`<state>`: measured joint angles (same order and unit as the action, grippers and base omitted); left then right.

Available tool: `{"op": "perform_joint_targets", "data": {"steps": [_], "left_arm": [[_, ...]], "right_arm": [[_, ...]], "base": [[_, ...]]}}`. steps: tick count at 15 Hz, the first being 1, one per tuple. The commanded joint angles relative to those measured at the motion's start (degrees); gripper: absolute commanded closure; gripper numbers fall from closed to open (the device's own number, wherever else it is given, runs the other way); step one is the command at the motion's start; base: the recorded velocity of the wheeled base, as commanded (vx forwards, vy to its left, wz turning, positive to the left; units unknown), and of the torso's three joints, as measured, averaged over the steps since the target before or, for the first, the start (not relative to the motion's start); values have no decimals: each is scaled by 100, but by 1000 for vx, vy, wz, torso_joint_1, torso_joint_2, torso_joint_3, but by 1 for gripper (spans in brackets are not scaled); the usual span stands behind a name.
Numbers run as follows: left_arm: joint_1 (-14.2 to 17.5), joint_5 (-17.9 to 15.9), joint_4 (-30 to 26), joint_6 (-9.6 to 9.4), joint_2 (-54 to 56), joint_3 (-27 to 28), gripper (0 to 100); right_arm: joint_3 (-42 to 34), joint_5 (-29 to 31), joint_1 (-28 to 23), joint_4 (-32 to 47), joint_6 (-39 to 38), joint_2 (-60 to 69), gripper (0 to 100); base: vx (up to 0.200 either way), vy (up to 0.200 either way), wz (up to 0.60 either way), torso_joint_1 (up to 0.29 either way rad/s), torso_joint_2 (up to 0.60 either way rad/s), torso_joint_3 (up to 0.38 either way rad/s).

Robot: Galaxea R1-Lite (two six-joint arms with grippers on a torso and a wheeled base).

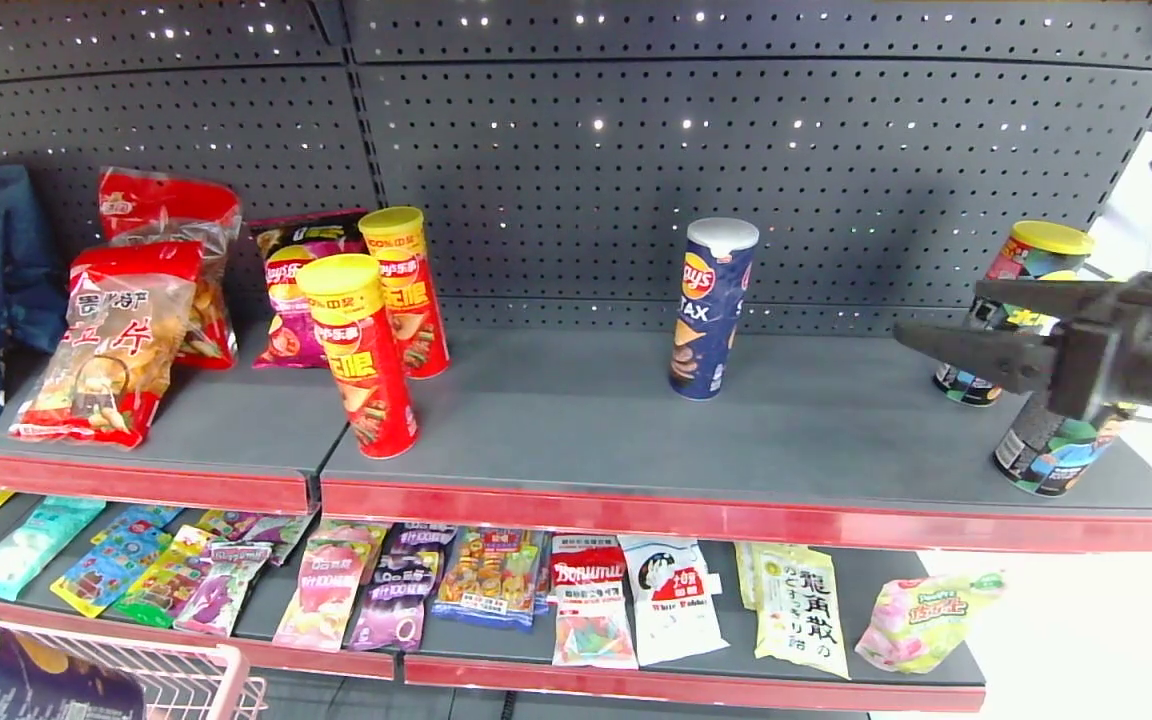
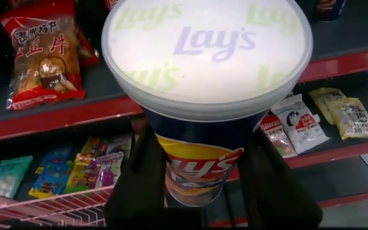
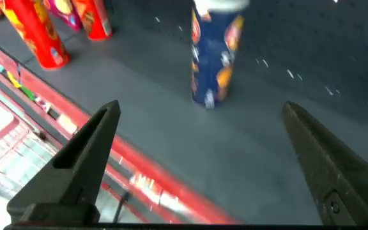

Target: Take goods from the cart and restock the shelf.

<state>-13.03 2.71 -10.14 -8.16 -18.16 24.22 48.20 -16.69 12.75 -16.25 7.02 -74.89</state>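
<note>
My left gripper (image 2: 203, 176) is shut on a dark blue chips can (image 2: 206, 51) with a white lid, held upright in front of the shelves and above the pink cart (image 2: 62, 207). A matching blue can (image 1: 711, 310) stands upright in the middle of the upper shelf (image 1: 556, 430). My right gripper (image 1: 936, 310) hangs open over the right part of that shelf, fingers pointing left toward the can, well apart from it. In the right wrist view the can (image 3: 213, 54) shows beyond the open right gripper (image 3: 200, 110), with nothing between the fingers.
Two red cans (image 1: 361, 350) and snack bags (image 1: 116, 340) fill the shelf's left part. Two multicoloured cans (image 1: 1036, 255) stand at the far right, behind my right gripper. Candy packets (image 1: 591, 600) lie on the lower shelf. The cart's corner (image 1: 186, 670) is at the bottom left.
</note>
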Motion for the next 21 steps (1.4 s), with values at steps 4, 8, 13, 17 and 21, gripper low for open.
{"op": "perform_joint_targets", "data": {"steps": [4,8,13,17,21], "left_arm": [[2,2,4,-2,-258,12,100],[11,11,12,-2,-328,65,100],[20,28,4,-2,-328,74,100],[11,90,12,-2,-363,74,100],[20,90,12,-2,-363,83,100]], "right_arm": [[550,-607,-71,-1056,36,-2258,0],[1464,-651,-80,-1319,1,-3172,0],[2194,-643,-27,-1319,-8,-3770,0],[2571,-616,-27,-1319,-17,-3999,0],[2791,-572,26,-1311,-17,-4130,0]], "base": [[0,0,0,0,0,0],[0,0,0,0,0,0],[0,0,0,0,0,0],[0,0,0,0,0,0],[0,0,0,0,0,0]]}}
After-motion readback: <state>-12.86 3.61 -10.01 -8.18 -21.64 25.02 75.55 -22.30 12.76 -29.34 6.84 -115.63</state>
